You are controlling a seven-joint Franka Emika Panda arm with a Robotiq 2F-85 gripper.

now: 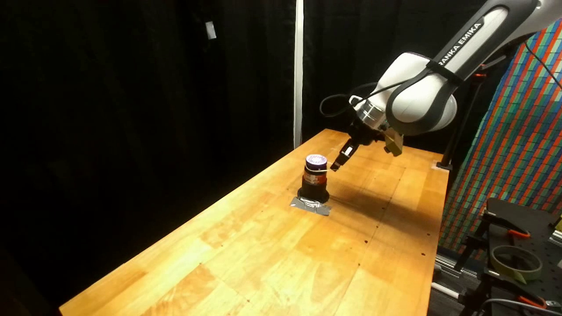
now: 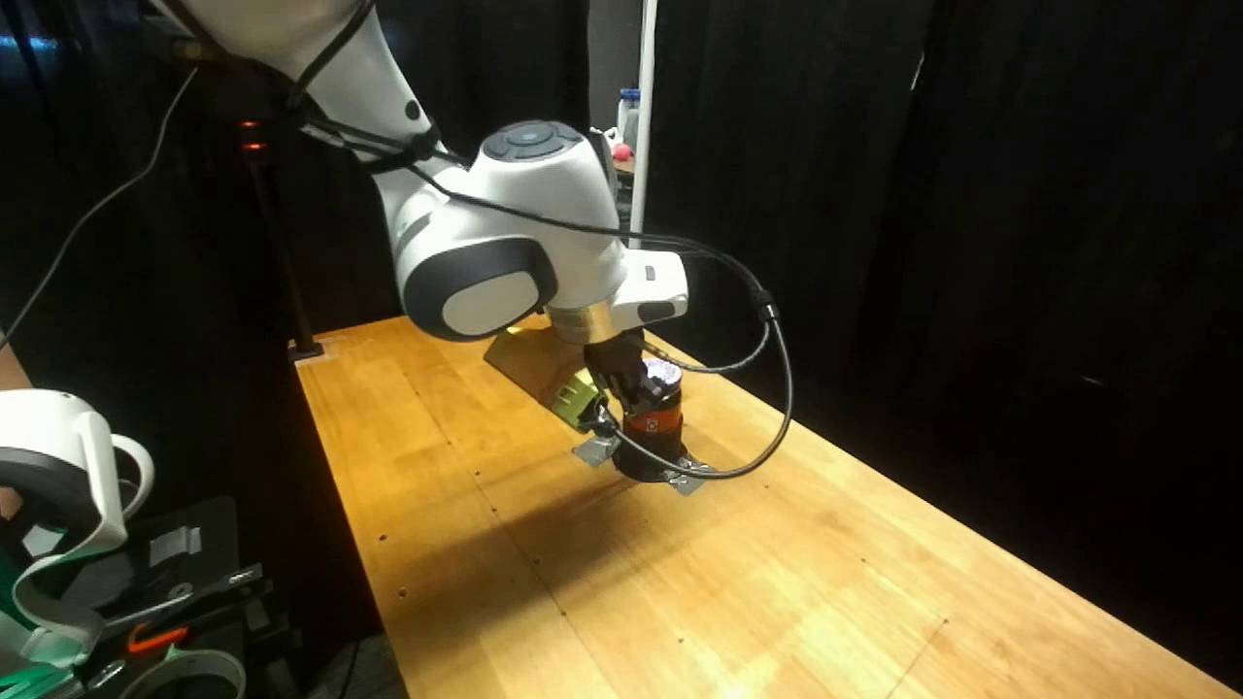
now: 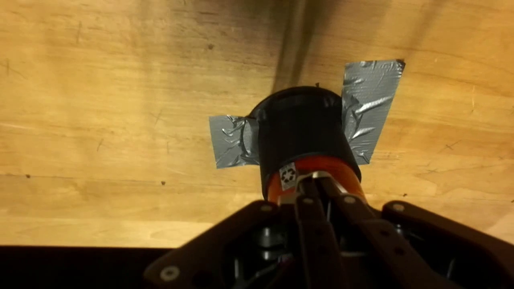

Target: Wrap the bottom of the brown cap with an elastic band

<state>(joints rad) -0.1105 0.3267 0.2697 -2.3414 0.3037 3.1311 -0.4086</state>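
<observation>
A dark jar-like cylinder with an orange middle is standing upright on a wooden table [image 1: 272, 239], grey tape [image 3: 371, 108] overlapping its base. A purple-and-white lid [image 1: 316, 159] is covering its top and hiding the inside. A pale elastic band [image 1: 319, 170] is curving across its upper side and stretching to the pincer [image 3: 315, 179], which is gripping it, tips drawn together. In an exterior view's background, a blue-topped bottle [image 2: 629, 115] is standing, contents too small to tell.

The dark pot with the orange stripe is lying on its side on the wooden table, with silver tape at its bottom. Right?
Not on its side: the dark pot stands upright on the wooden table, as both exterior views show. The orange stripe and silver tape are right.
</observation>
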